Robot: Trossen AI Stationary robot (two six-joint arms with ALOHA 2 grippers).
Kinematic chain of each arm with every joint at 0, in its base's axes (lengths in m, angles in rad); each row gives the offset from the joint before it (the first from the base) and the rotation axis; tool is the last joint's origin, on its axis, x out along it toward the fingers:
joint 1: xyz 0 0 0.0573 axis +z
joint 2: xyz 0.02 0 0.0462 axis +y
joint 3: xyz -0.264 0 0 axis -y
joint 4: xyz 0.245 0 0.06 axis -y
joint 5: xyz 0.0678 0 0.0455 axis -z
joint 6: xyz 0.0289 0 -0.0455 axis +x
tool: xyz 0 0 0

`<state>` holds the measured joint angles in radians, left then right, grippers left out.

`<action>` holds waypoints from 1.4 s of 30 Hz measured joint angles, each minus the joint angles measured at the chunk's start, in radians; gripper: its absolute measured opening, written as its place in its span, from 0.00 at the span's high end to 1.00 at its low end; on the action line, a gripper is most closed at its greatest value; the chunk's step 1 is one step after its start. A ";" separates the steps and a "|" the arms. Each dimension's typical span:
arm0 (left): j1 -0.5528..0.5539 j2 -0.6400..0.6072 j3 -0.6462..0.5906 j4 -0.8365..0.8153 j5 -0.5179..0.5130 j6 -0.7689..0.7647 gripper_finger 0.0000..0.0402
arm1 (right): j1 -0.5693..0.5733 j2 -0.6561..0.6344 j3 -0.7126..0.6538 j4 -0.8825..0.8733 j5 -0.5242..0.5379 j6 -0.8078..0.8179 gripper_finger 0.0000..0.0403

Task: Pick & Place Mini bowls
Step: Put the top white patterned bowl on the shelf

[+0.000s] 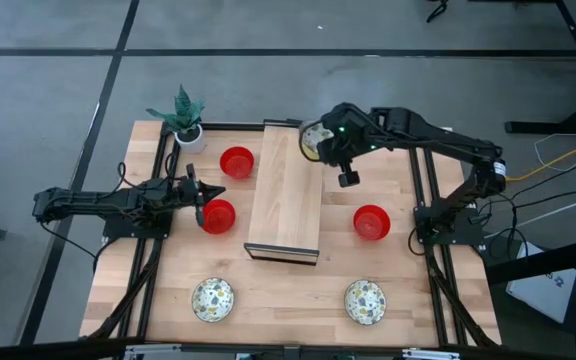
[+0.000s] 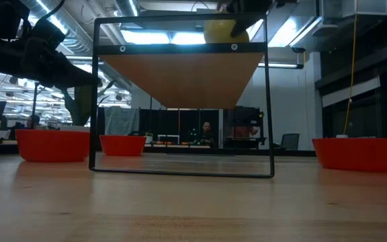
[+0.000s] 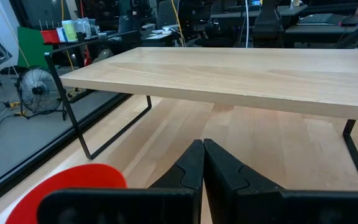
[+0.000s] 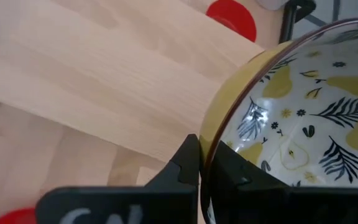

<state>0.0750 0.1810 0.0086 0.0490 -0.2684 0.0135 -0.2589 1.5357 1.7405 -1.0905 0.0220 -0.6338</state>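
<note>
Three red bowls sit on the table: one point(image 1: 236, 162) left of the wooden shelf point(image 1: 286, 190), one point(image 1: 218, 215) by my left gripper, one point(image 1: 371, 222) right of the shelf. Two speckled cream bowls point(image 1: 212, 298) point(image 1: 365, 300) rest near the near edge. My right gripper point(image 1: 320, 143) is shut on a third patterned bowl point(image 4: 303, 118), yellow outside, over the shelf's far end. My left gripper point(image 3: 202, 163) is shut and hovers beside the red bowl point(image 3: 67, 186), touching nothing. My right gripper pinches the patterned bowl's rim point(image 4: 213, 140), one finger inside the bowl and one outside on the yellow wall. The fingers slant down from the table's right side. The bowl is tilted over the shelf's far end point(image 2: 224, 30); whether its base touches the shelf I cannot tell.
The wooden shelf stands on a black wire frame point(image 2: 96, 101) in the table's middle. A small white pot with a green plant point(image 1: 186, 122) stands at the far left corner. Bare tabletop lies between the two near bowls and under the shelf.
</note>
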 joint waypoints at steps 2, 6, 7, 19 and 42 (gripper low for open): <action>0.000 0.000 0.000 0.000 0.000 0.000 0.99 | 0.000 0.009 0.000 0.005 0.019 -0.035 0.97; 0.000 0.000 0.000 0.000 0.000 0.000 0.99 | 0.000 0.025 0.000 0.008 0.039 -0.074 0.97; 0.000 0.000 0.000 0.000 0.000 0.000 0.99 | 0.000 0.029 0.000 0.008 0.038 -0.088 0.97; 0.000 0.000 0.000 0.000 0.000 0.000 0.99 | 0.015 0.037 0.000 0.036 0.072 -0.239 0.97; 0.000 0.000 0.000 0.000 0.000 0.000 0.99 | 0.044 0.037 0.000 -0.002 0.167 -0.399 0.97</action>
<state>0.0747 0.1811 0.0086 0.0488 -0.2684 0.0135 -0.2146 1.5723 1.7405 -1.0921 0.1894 -1.0325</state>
